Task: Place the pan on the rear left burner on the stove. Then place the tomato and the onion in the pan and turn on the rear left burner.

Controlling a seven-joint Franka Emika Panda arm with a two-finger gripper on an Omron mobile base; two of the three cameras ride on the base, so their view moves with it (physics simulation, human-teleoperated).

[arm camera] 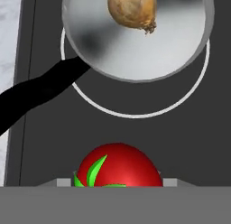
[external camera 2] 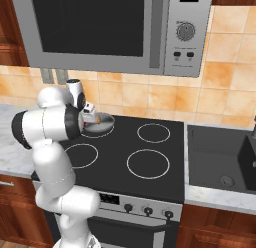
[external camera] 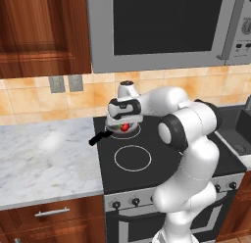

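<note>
Pan: the small round shiny grey steel frying pan [arm camera: 135, 38] with the short black handle [arm camera: 40, 92] sits on the flat black glass cooktop [external camera: 166, 163], over the smaller thin white circle of the rear left burner [arm camera: 135, 112]. You will note it is slightly off centre, with part of the circle showing beside its rim. This placement readies it to receive both vegetables.

The small tan-brown onion [arm camera: 131, 10] already lies inside the pan, against the far side in the hand view; its top is cut off by the picture edge.

The small bright red tomato [arm camera: 118, 166] with the green stem cap is carried at the gripper [external camera: 125, 125], just over the pan's near rim. Judge this as the carry step before release. The fingers are partly spread and appear to pinch the tomato between them; the finger tips themselves show only as small grey tabs at each side of the fruit, so confirm contact before you rely on it.

In the right base view the arm covers only part of the pan. The small black knobs [external camera 2: 147, 210] on the steel front panel are too small to tell which serves the rear left burner.
</note>
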